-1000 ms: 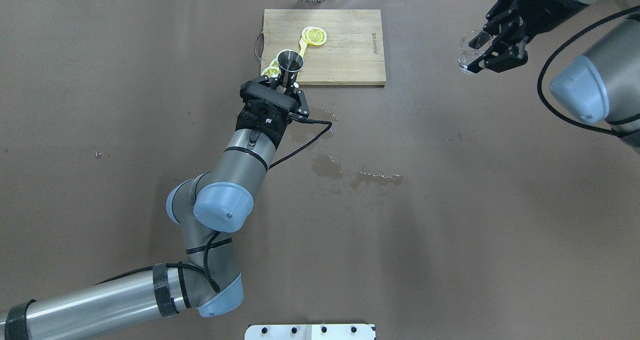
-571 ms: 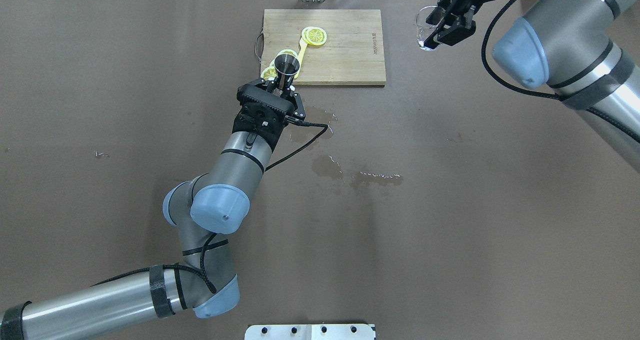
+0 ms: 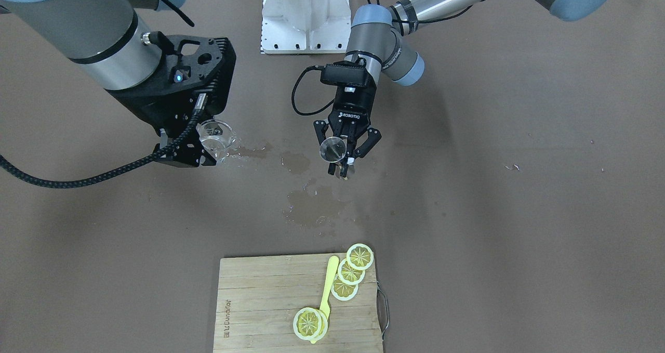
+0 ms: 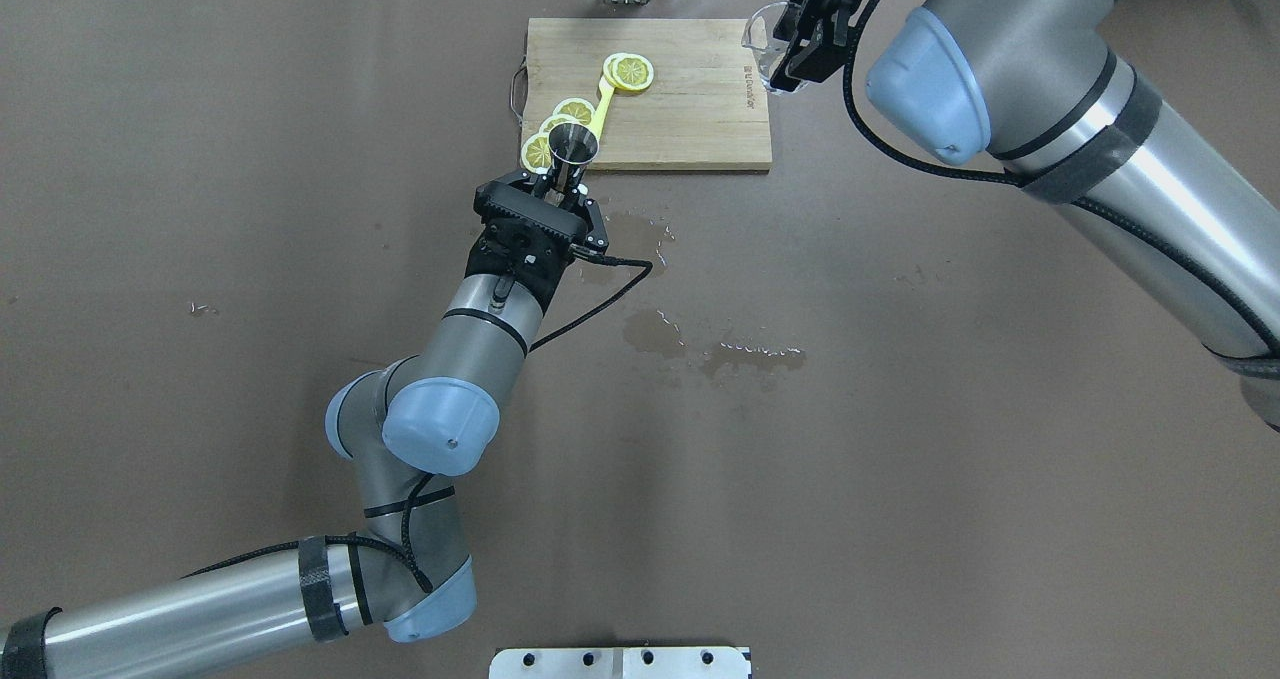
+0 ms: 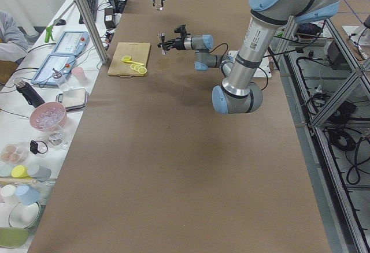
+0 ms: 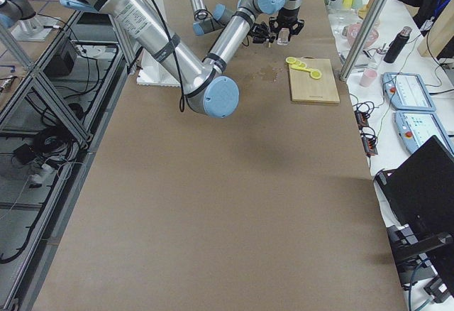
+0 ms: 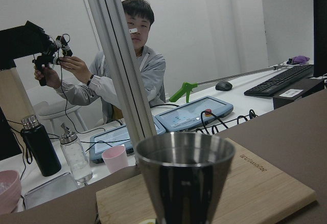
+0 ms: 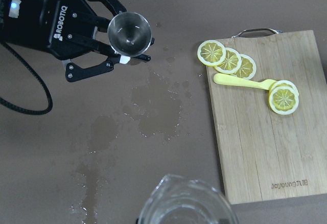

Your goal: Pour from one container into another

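The steel jigger point(image 4: 572, 146) stands upright in the air just before the cutting board's near left corner, and my left gripper point(image 4: 560, 174) is shut on its lower cone. The front view shows its open mouth point(image 3: 332, 148); the left wrist view shows it close up point(image 7: 184, 178). The clear glass tumbler point(image 4: 762, 44) hangs high over the board's far right edge, with my right gripper point(image 4: 795, 44) shut on it. In the front view the tumbler point(image 3: 217, 136) is well apart from the jigger. The right wrist view has the tumbler's rim point(image 8: 186, 206) at the bottom and the jigger point(image 8: 129, 33) near the top left.
A wooden cutting board point(image 4: 690, 109) at the table's back carries several lemon slices point(image 4: 628, 71) and a yellow spoon point(image 4: 603, 104). Wet patches point(image 4: 655, 331) mark the brown table cover. A person sits beyond the table point(image 7: 135, 65).
My right arm has swung left with the tumbler, from the table's far right to the board's right edge. My left gripper has drawn the jigger slightly back toward the robot.
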{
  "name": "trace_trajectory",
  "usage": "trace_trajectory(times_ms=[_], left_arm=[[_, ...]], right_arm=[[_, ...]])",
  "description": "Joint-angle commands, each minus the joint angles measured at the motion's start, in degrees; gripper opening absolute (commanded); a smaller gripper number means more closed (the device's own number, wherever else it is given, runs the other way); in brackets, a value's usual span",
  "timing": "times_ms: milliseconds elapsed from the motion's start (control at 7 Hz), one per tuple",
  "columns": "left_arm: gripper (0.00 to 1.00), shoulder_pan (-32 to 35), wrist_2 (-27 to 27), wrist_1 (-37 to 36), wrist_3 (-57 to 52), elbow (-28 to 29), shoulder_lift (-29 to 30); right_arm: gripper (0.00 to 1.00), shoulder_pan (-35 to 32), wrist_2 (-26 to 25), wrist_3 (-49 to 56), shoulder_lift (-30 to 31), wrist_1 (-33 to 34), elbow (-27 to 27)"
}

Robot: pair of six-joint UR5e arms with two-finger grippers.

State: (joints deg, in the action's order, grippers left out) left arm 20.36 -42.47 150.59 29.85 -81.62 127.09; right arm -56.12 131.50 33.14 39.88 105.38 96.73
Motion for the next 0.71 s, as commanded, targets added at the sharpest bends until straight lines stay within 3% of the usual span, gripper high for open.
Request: trace_trajectory(times_ms=[0, 286, 571], left_arm=[[0.00, -0.8, 0.2, 0.3, -0.1, -0.3, -0.3], [0.00, -0.9, 0.2, 0.3, 0.0, -0.3, -1.2], [0.00, -0.9, 0.2, 0.9, 0.0, -0.7, -1.0]], right_arm=[[0.00, 5.1, -5.8, 1.4, -4.1, 2.9, -3.0], [0.00, 5.8, -7.0, 1.6, -5.9, 4.8, -4.1], [0.00, 6.1, -7.7, 2.0, -11.7, 4.8, -12.9]])
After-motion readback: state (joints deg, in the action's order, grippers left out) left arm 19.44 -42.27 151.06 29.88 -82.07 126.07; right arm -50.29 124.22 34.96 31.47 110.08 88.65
